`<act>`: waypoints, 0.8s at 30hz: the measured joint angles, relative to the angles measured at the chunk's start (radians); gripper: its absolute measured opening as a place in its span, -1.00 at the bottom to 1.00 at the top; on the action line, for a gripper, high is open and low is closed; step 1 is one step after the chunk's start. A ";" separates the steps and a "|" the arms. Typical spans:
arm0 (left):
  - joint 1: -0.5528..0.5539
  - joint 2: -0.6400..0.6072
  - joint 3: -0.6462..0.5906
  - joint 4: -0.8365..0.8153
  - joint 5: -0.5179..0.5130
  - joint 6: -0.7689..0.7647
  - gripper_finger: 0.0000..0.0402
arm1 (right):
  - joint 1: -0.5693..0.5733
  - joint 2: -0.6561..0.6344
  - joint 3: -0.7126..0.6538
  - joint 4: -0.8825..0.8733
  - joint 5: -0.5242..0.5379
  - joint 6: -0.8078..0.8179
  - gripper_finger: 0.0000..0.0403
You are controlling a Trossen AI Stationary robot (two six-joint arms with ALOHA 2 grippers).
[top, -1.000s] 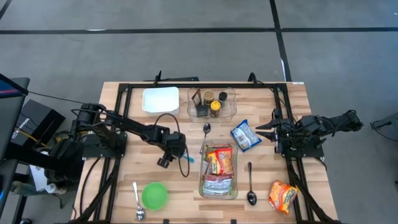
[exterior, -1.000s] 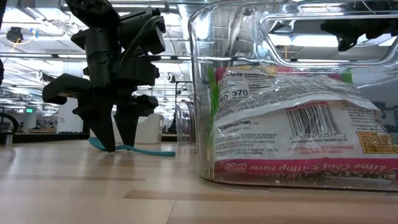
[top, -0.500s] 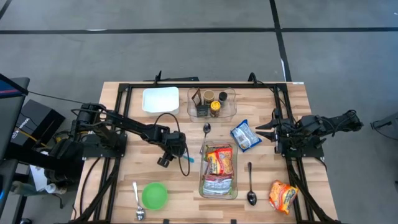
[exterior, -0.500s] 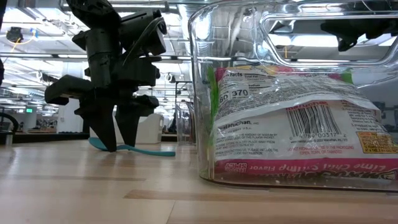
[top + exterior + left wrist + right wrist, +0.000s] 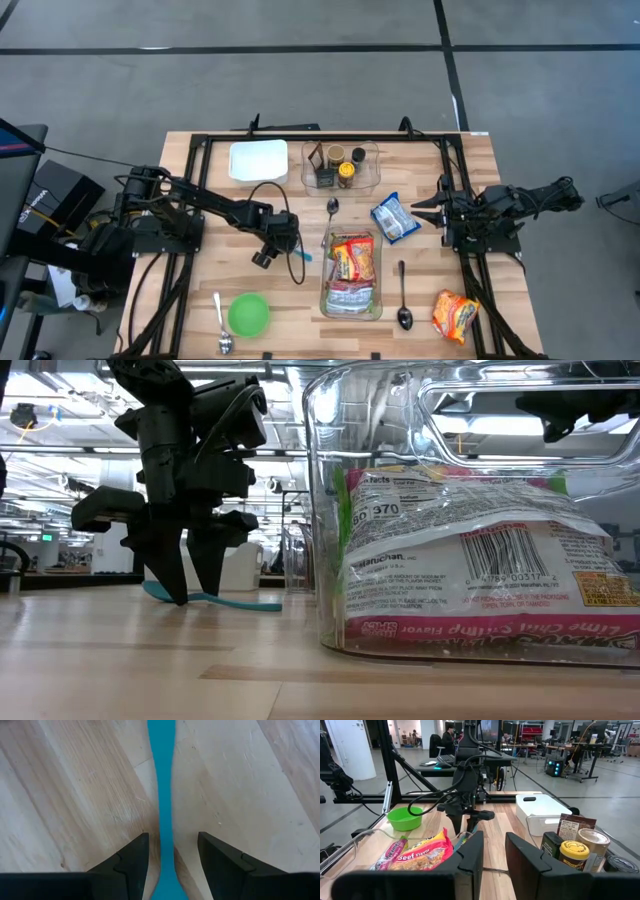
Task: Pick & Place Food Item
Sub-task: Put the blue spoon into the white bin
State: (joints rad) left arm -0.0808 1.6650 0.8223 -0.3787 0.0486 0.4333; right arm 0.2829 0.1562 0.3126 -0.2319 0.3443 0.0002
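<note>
The worktop (image 5: 200, 290) fills the frame's middle. Lower centre, the clear container (image 5: 351, 275) already holds noodle packets (image 5: 352, 262); a blue snack packet (image 5: 394, 217) and an orange noodle packet (image 5: 455, 314) lie outside to its right. Left of centre, the left end effector (image 5: 293, 249) stands spread, straddling a teal spoon (image 5: 300, 264), not food. I judge the next move calls for lifting clear and retargeting. The right end effector (image 5: 424, 211), nearly pressed together and empty, waits right of centre. Two metal spoons lie nearby.

The bench (image 5: 200, 290) is pale wood with fine grain. A teal spoon (image 5: 163, 795) lies between black end effector fingers (image 5: 127, 862). The bowl (image 5: 248, 314) is bright green, the tub (image 5: 258, 160) white, the noodle packet (image 5: 352, 262) red and yellow, the pouch (image 5: 394, 217) blue and white.
</note>
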 joint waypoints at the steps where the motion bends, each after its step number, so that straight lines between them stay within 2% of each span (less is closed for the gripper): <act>1: 0.000 0.000 0.000 0.000 0.000 0.000 -0.19 | 0.000 0.000 0.000 0.000 0.000 0.000 -0.63; 9: -0.001 0.000 0.000 -0.003 -0.003 0.000 -0.33 | 0.000 0.000 0.000 0.000 0.000 0.000 -0.63; 21: 0.000 0.000 0.000 -0.003 -0.006 0.014 -0.86 | 0.000 0.000 0.000 0.000 0.000 0.000 -0.63; 24: 0.000 0.000 0.000 -0.002 -0.006 0.015 -0.93 | 0.000 0.000 0.000 0.000 0.000 0.000 -0.63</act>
State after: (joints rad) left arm -0.0807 1.6646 0.8223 -0.3805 0.0429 0.4478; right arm 0.2832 0.1560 0.3128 -0.2321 0.3439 0.0000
